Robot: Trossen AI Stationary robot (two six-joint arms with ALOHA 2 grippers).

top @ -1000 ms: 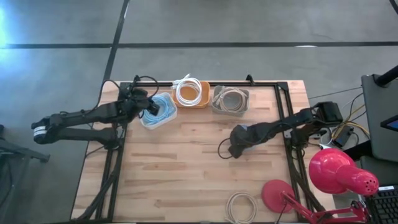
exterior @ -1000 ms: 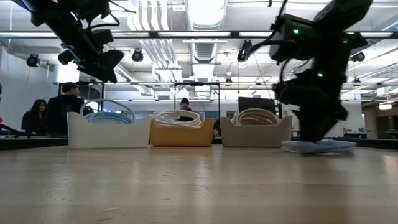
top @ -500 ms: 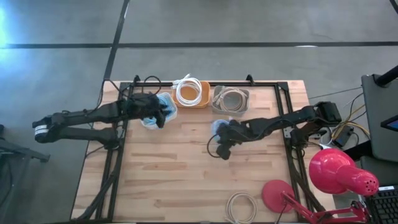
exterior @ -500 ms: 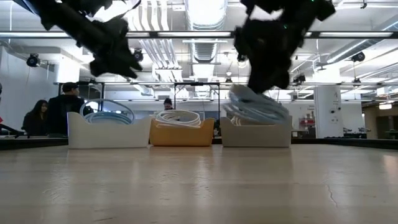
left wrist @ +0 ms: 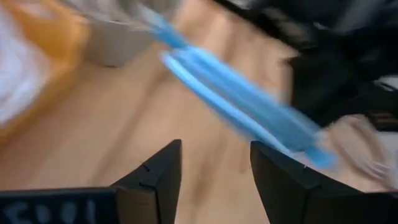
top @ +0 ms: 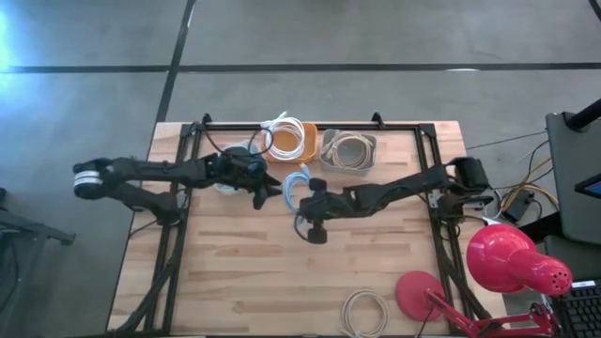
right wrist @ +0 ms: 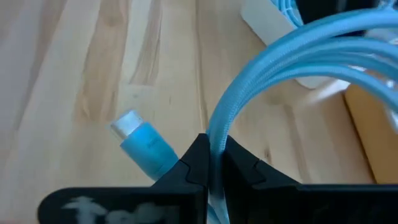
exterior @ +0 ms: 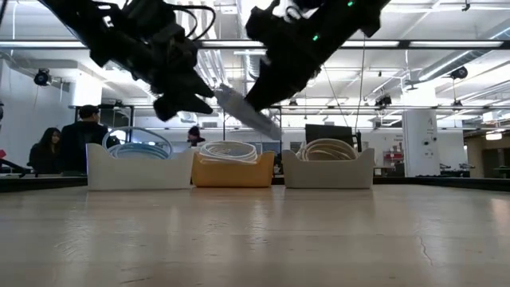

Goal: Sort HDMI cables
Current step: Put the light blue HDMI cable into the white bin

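Right gripper (top: 302, 191) is pinching a light-blue coiled HDMI cable (top: 293, 183) airborne, presenting it toward the left gripper (top: 266, 188), fingers spread just beside it (probably a handoff toward the white bin (exterior: 139, 170)).

Crowded back centre, open counter in front

Your two pincers nearly meet above the counter (top: 244, 272): the right pincer (top: 302, 191) holds a light blue cable coil (top: 295, 182) aloft, just beside the left pincer (top: 266, 188), whose fingers stand apart. Behind them the white bin (exterior: 139, 170), orange bin (top: 289, 141) and grey bin (top: 347, 151) line the back edge in a row. Nearer you, the boards are open, save a beige coil (top: 364, 313) and a red lamp base (top: 420, 295) at the front right.
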